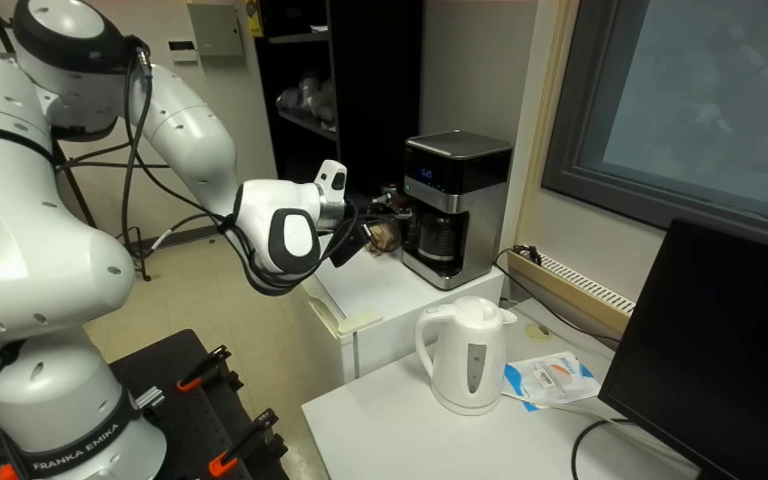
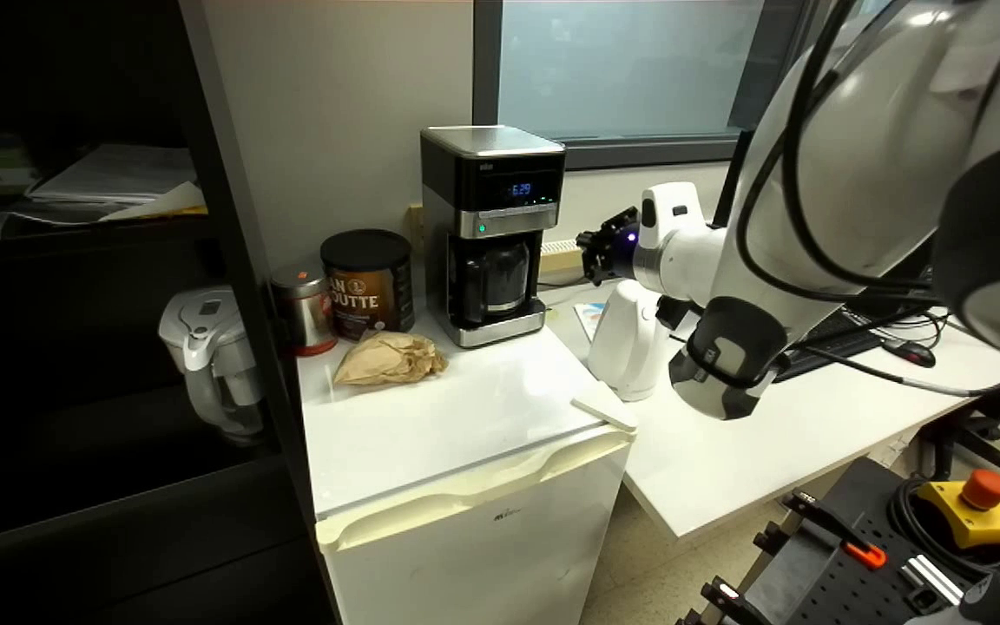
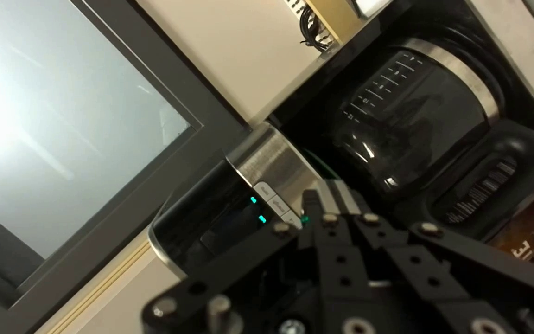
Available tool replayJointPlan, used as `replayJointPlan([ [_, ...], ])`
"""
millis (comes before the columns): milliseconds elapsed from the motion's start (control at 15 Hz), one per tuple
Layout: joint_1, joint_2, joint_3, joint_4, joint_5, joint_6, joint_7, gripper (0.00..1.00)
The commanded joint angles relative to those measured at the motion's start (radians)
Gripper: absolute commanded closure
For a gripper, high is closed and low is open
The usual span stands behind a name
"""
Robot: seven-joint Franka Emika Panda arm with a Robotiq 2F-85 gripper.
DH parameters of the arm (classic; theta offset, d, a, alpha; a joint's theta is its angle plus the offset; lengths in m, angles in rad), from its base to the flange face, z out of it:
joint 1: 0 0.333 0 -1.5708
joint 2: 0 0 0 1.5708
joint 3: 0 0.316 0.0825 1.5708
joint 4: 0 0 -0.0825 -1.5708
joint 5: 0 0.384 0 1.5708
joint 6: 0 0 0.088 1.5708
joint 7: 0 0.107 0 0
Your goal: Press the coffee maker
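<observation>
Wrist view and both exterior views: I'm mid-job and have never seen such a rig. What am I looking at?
The machine is one white robot arm ending in a black gripper. Two outside cameras give the exterior views; the wrist view comes from a camera on the arm, so the coffee maker looks tilted there. The coffee maker, a crumpled paper bag and a black-lidded canister rest on a small white fridge; the white kettle stands on the desk beside it. The gripper looks shut and holds nothing; it faces the coffee maker's front, apparently not touching it.
</observation>
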Motion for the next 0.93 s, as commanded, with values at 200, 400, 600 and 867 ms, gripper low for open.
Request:
replayJointPlan([
  [200, -0.023, -0.165, 0.007, 0.081, 0.118, 0.073, 0.097, 0.97],
  [400, -0.021, -0.187, 0.001, 0.089, 0.153, 0.116, 0.119, 0.97],
  [600, -0.029, -0.216, 0.009, 0.103, 0.179, 0.120, 0.131, 0.97],
  [867, -0.044, -0.253, 0.016, 0.134, 0.213, 0.105, 0.148, 0.97],
])
